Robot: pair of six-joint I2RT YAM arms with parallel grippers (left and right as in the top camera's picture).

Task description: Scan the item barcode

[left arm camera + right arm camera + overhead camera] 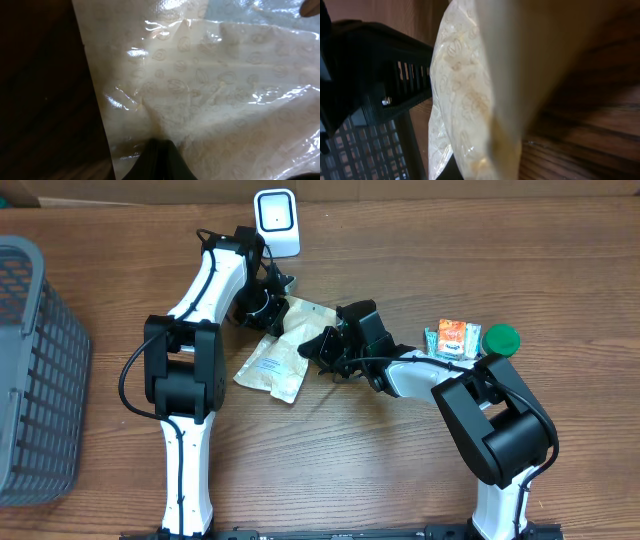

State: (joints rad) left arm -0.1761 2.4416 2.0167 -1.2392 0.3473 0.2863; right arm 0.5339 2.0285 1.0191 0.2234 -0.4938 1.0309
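Observation:
The item is a flat beige pouch [283, 352] with a white label, lying slanted mid-table below the white barcode scanner [276, 220]. My left gripper [268, 311] is shut on the pouch's left edge. In the left wrist view the crinkled pouch [210, 90] fills most of the frame, and the dark fingers [159, 157] meet on its edge. My right gripper [322, 347] is shut on the pouch's right edge. In the right wrist view the pouch [470, 95] stands edge-on close to the lens above one dark finger [449, 171]. No barcode shows.
A grey mesh basket [35, 370] stands at the left edge of the table; its grid also shows as basket wall [375, 110] in the right wrist view. An orange packet [452, 336], a small teal packet [432, 340] and a green lid [501, 339] lie at the right.

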